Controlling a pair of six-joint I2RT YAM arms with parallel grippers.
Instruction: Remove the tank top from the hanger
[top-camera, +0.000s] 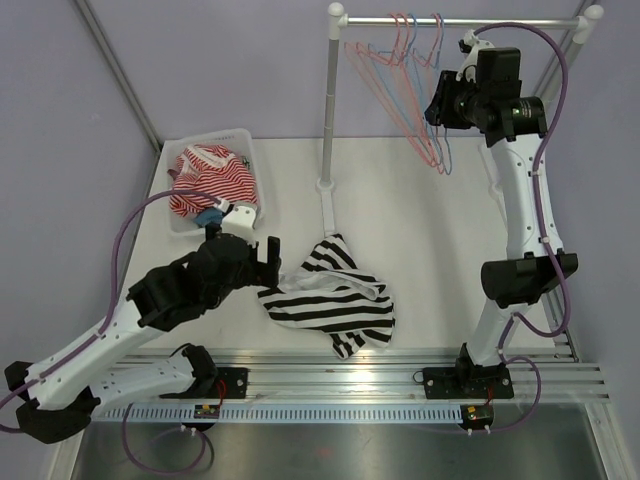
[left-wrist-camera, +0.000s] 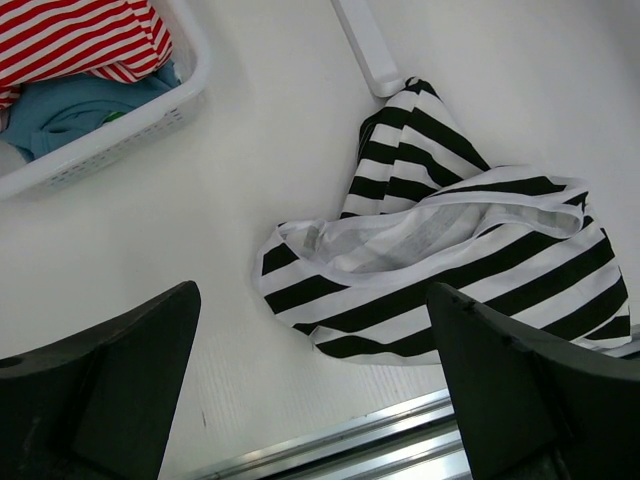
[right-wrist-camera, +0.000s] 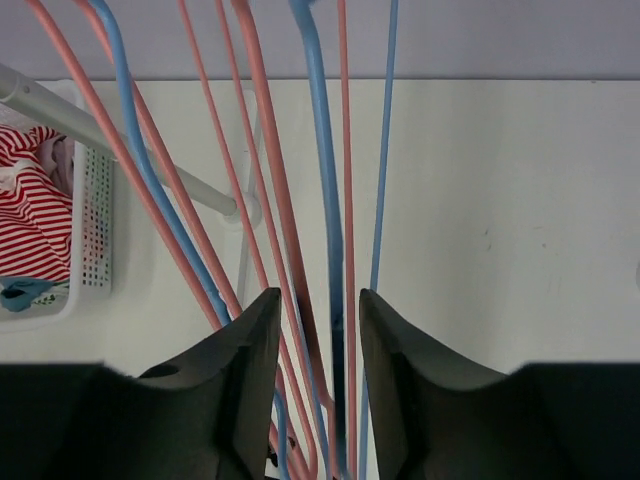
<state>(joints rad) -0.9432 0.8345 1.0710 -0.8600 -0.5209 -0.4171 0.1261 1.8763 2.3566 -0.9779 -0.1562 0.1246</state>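
The striped tank top lies crumpled on the counter, with the empty, wide-open left end effector just to its left and the part-open right end effector well beyond it among the hangers, seemingly gripping none.

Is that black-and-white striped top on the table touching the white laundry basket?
Apart. The left wrist view shows a strip of bare table between the striped top and the basket.

Top camera looks down on the whole table from behind; left wrist hangs close above it; right wrist, apparently higher, also sees the basket.
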